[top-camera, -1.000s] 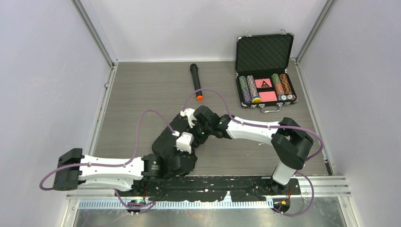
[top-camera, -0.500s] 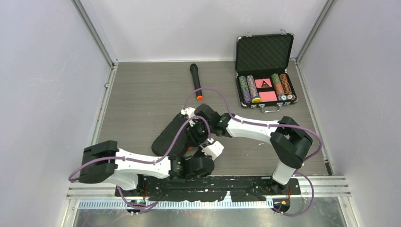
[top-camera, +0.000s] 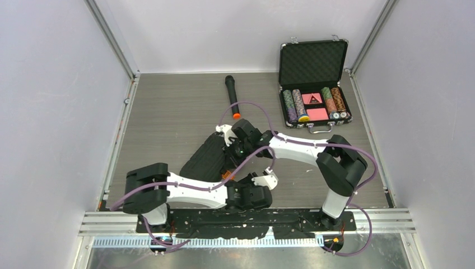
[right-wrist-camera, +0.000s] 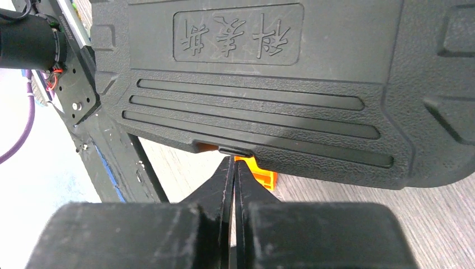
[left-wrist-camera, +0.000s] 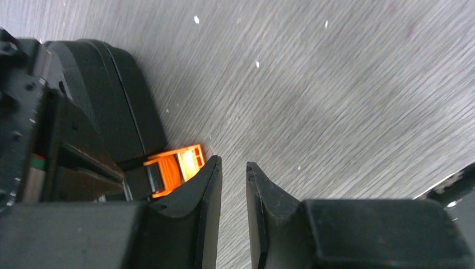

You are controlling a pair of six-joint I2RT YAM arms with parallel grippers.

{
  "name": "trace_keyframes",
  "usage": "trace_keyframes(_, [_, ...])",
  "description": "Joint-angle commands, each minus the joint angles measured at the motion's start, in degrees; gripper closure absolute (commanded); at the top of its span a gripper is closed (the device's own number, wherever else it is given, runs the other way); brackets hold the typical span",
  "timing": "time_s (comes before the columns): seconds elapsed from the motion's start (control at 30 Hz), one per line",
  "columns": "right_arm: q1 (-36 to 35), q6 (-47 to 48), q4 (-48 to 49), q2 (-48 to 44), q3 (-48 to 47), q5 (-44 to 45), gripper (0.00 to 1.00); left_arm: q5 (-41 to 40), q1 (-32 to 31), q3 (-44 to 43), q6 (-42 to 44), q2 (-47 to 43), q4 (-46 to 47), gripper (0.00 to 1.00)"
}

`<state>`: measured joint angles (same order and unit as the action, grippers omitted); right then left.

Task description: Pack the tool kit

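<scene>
Grey wood-grain table [top-camera: 168, 112] carries the black case [top-camera: 206, 159] slantwise near the front middle, ribbed lid up. Right gripper [right-wrist-camera: 233, 163] has its fingers pressed together with nothing between them, tips at the lid's edge tab right by the orange latch [right-wrist-camera: 262, 172]. Left gripper [left-wrist-camera: 234, 166] shows a narrow gap, empty, just beside that latch. Microphone [top-camera: 232, 96] and open chip case [top-camera: 312, 61] lie well apart at the back.

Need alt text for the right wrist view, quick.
The right claw, shut, points at the front edge of the closed black ribbed tool case, its tips right beside the orange latch under the lid's lip. Grey table shows below.
</scene>
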<state>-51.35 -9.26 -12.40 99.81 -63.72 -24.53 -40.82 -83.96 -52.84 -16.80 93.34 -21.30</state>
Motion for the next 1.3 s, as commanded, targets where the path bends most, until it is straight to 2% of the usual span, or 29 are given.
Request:
trace_keyframes(0.0, [0.5,0.2,1.3,0.2,-2.5,-1.3,0.94,-0.1,-0.5,-2.5,3.3,1.3,-6.8,0.75])
trace_keyframes(0.13, [2.0,-0.4,3.3,-1.9,-1.2,-0.6,0.93,-0.5,-1.2,-1.6,1.3,-1.6,-8.4,0.66])
trace_keyframes(0.2, [3.2,-0.8,5.6,-4.5,1.0,0.1,0.86,-0.4,-1.3,-1.1,-0.4,-4.3,-9.5,0.62])
trace_keyframes(0.3, [4.9,-0.9,8.8,-9.5,6.3,1.0,0.68,-0.9,-1.2,0.0,-3.1,-9.4,-11.9,0.56])
trace_keyframes(0.4, [6.4,-0.7,12.8,-12.6,11.7,2.1,0.57,-1.5,-1.0,1.2,-5.7,-13.8,-14.1,0.52])
trace_keyframes(0.6, [7.1,0.7,18.7,-12.4,17.8,1.8,0.54,-0.4,4.3,5.1,-12.1,-22.4,-18.3,0.48])
trace_keyframes(0.73, [6.5,0.1,26.3,-10.0,21.7,-0.2,0.53,2.9,12.5,8.9,-15.5,-29.0,-18.2,0.47])
trace_keyframes(0.97, [3.9,0.3,37.1,-4.1,22.8,-2.9,0.52,9.0,27.5,15.2,-16.9,-41.4,-16.4,0.47])
trace_keyframes(1.1, [3.0,-0.1,40.6,-0.3,22.5,-4.6,0.53,14.6,34.9,18.7,-18.4,-44.1,-14.9,0.47])
trace_keyframes(1.27, [2.2,-0.4,42.2,2.4,22.2,-6.0,0.59,19.3,37.9,21.4,-20.4,-42.7,-12.9,0.47])
